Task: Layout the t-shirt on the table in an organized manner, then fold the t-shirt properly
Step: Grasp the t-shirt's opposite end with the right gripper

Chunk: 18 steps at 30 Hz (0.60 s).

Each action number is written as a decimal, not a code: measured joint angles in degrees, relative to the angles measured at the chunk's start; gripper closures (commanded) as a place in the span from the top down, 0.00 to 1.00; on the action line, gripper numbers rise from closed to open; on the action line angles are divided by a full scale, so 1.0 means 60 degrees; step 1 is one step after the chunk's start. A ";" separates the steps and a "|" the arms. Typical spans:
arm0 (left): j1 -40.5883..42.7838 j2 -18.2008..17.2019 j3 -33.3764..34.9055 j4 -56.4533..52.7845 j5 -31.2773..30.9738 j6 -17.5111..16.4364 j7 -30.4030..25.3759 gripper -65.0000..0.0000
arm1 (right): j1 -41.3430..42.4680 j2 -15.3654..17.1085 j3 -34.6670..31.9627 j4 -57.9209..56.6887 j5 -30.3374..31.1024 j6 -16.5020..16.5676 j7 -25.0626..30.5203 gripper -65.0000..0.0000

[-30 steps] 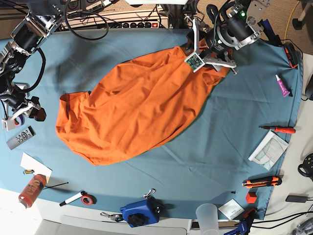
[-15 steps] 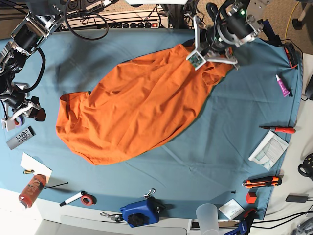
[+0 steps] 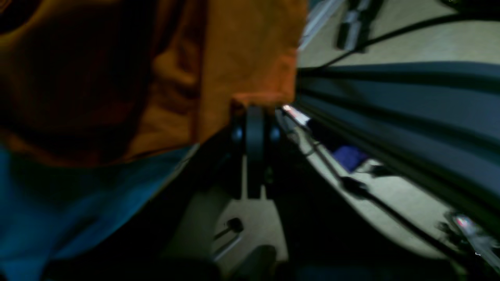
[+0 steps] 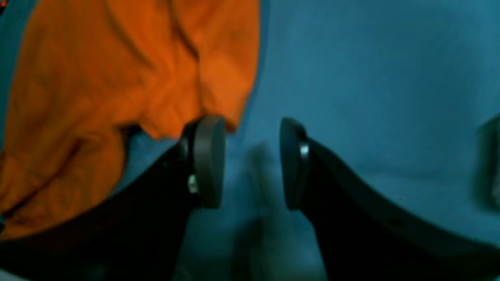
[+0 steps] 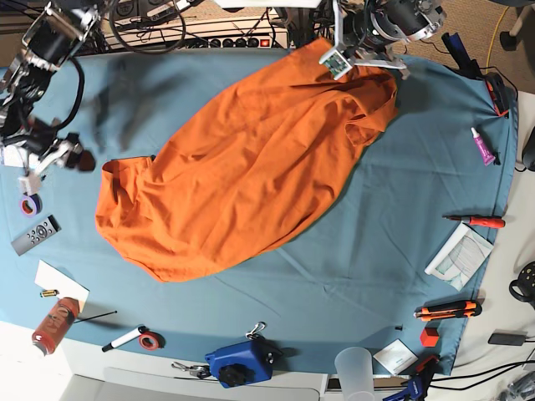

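The bright orange t-shirt [image 5: 242, 167] lies stretched diagonally on the blue-teal table [image 5: 393, 234]. My left gripper [image 5: 351, 50] is shut on the t-shirt's upper end at the far edge of the table. In the left wrist view the shut jaws [image 3: 254, 128] pinch orange cloth [image 3: 242, 50]. My right gripper [image 5: 63, 159] hovers at the left side, open and empty, a little left of the shirt's lower left corner. In the right wrist view the gripper [image 4: 252, 162] is above blue cloth, with the shirt's corner [image 4: 117, 86] just beyond the tip of its left finger [image 4: 207, 156].
A remote [image 5: 35, 236], tape roll [image 5: 29, 205], paper [image 5: 58, 282] and an orange-red bottle [image 5: 54, 324] lie at the left edge. A blue device [image 5: 241, 361], a cup [image 5: 355, 368], cutters [image 5: 447, 311], a screwdriver [image 5: 478, 221] and a pink tube [image 5: 482, 146] lie along the front and right.
My left gripper has pulled the shirt's upper end farther toward the back edge, stretching the shirt. My right gripper has moved up and slightly right, closer to the shirt's left corner.
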 measured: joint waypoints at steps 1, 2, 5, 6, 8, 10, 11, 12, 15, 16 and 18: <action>-0.0011 0.0004 0.0000 0.0000 0.0277 0.0058 -0.0015 0.00 | -0.0146 -0.0004 -0.0189 0.0000 -0.0033 0.0004 0.0000 0.37; -0.0018 0.0004 0.0000 0.0000 0.0532 0.0080 -0.0018 0.00 | -0.0259 -0.0004 -0.0379 0.0000 -0.0025 0.0004 0.0066 0.37; -0.0018 0.0000 0.0000 0.0000 0.0780 0.0076 -0.0011 0.00 | -0.0426 -0.0004 -0.0867 0.0000 -0.0047 0.0004 0.0834 0.37; -0.0018 0.0000 0.0000 0.0000 0.0776 0.0076 -0.0033 0.00 | -0.0423 -0.0004 -0.0994 0.0000 -0.0153 0.0004 0.1060 0.37; -0.0018 0.0000 0.0000 0.0000 0.0776 0.0073 -0.0044 0.00 | -0.0255 -0.0091 -0.1118 0.0000 -0.0856 0.0007 0.1432 0.37; -0.0018 0.0000 0.0000 0.0000 0.0780 0.0073 -0.0040 0.00 | -0.0047 -0.0357 -0.1096 0.0000 -0.1464 -0.0142 0.1840 0.37; -0.0018 0.0000 0.0000 0.0000 0.0776 0.0073 -0.0044 0.00 | 0.0051 -0.0557 -0.1093 0.0004 -0.1585 -0.0175 0.2036 0.37; -0.0018 0.0004 0.0000 0.0000 0.0780 0.0073 -0.0044 0.00 | 0.0135 -0.0776 -0.1089 0.0004 -0.1701 -0.0182 0.2120 0.37; -0.0018 0.0000 0.0000 0.0000 0.0780 0.0073 -0.0044 0.00 | 0.0437 -0.1348 -0.1089 0.0004 -0.2076 -0.0186 0.2284 0.37; -0.0018 0.0000 0.0000 0.0000 0.0780 0.0073 -0.0040 0.00 | 0.0557 -0.1501 -0.1078 0.0004 -0.2390 -0.0215 0.2361 0.37; -0.0015 0.0000 0.0000 0.0000 0.0776 0.0073 -0.0044 0.00 | 0.0659 -0.1716 -0.1082 0.0015 -0.2925 -0.0681 0.2830 0.37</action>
